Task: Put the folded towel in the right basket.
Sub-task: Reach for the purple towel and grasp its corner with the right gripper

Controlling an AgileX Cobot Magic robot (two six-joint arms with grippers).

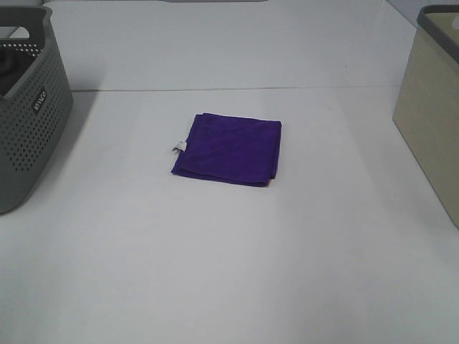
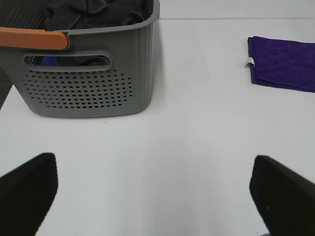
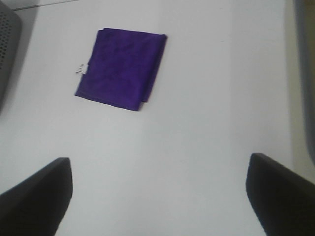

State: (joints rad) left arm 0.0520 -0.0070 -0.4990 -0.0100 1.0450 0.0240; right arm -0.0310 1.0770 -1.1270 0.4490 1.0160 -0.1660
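Observation:
A folded purple towel [image 1: 228,149] with a small white tag lies flat in the middle of the white table. It also shows in the left wrist view [image 2: 283,69] and in the right wrist view [image 3: 120,74]. The right basket [image 1: 432,107], beige with a grey rim, stands at the right edge. Neither arm shows in the exterior high view. My left gripper [image 2: 155,194] is open and empty, near the grey basket. My right gripper [image 3: 157,196] is open and empty, some way short of the towel.
A grey perforated basket [image 1: 27,107] with dark cloth inside stands at the left edge; it shows with an orange handle in the left wrist view [image 2: 88,64]. The white table [image 1: 229,272] spreads around the towel.

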